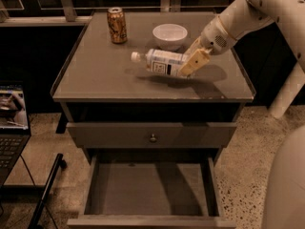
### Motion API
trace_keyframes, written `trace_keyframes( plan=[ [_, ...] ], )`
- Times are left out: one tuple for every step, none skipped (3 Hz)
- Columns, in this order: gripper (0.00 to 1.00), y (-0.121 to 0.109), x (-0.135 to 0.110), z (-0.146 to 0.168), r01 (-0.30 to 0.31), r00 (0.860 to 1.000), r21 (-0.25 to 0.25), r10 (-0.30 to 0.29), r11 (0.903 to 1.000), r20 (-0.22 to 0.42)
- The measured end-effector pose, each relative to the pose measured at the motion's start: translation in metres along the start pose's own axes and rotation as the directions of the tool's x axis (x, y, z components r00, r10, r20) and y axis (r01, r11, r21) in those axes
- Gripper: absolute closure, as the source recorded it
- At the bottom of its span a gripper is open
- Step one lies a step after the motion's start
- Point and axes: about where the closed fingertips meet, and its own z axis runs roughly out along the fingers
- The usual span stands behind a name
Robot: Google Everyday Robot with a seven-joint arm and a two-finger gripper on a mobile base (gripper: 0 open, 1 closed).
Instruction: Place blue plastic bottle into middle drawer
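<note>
We see the claw close to the right edge of the tabletop, about halfway between the front and back edges. Its two pale fingers are narrowed around the base end of the bottle. The bottle lies on its side, its white cap pointing toward the left edge. A shadow beneath it suggests to us that it hangs just clear of the surface, though we cannot be sure.

The hold is our first worry. It sits at one end, so the long capped part sticks out unsupported. A smooth round bottle could swivel or slip between the fingers on a quick swing.

Next outward is the bowl, near the back edge and just behind the bottle. Any drift backward could knock it. The can stands by the back left corner, well apart, so we think it is safe.

The open drawer lies below the front edge, under a closed drawer front with a knob. The bottle has to cross the front edge and come down. If it drops too early, the cap end could catch that edge or the closed front. If it is let go from high up, it may bounce or roll across the bare floor.
</note>
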Motion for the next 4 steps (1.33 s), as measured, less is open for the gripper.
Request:
trace_keyframes(
  plan=[
    [1.00, 0.046, 0.018, -0.015, -0.062, 0.998, -0.034, 0.062, 0.9975, 0.011],
    [1.00, 0.087, 0.035, -0.026, -0.135, 0.990, -0.013, 0.135, 0.9908, 0.045],
    [1.00, 0.119, 0.050, -0.026, -0.201, 0.976, 0.009, 0.200, 0.9795, 0.087],
    [1.00, 0.144, 0.063, -0.026, -0.254, 0.961, 0.010, 0.251, 0.9672, 0.115]
  ],
)
